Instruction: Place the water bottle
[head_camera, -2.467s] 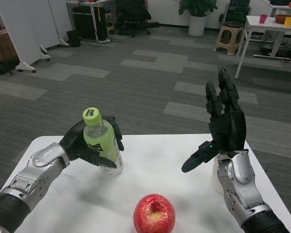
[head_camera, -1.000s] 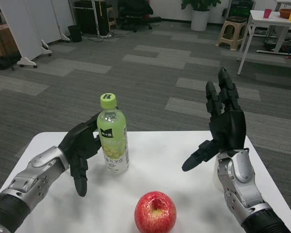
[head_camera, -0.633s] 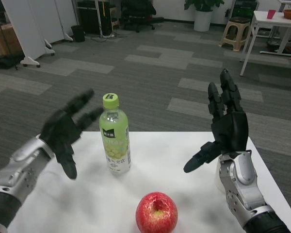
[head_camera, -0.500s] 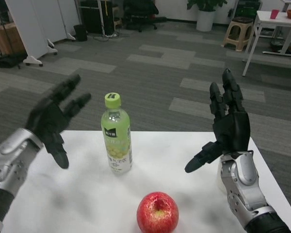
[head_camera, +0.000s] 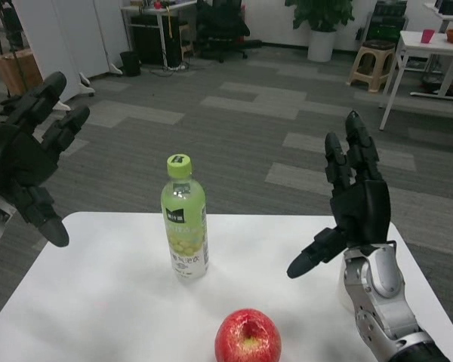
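Note:
A water bottle [head_camera: 185, 219] with a green cap and pale green label stands upright on the white table [head_camera: 98, 302], near the middle. My left hand [head_camera: 26, 154] is raised at the far left, well clear of the bottle, its fingers spread and holding nothing. My right hand [head_camera: 352, 200] is held up at the right, palm toward the bottle, fingers apart and empty.
A red apple [head_camera: 248, 336] lies on the table near the front edge, right of the bottle. Beyond the table is grey carpet with a stool [head_camera: 367, 62], a white side table [head_camera: 426, 53] and a potted plant [head_camera: 322, 21] far back.
My left hand let go of the bottle and drew away up and to the left. The bottle now stands alone, upright. The right hand has kept its pose; the view tilted up a little.

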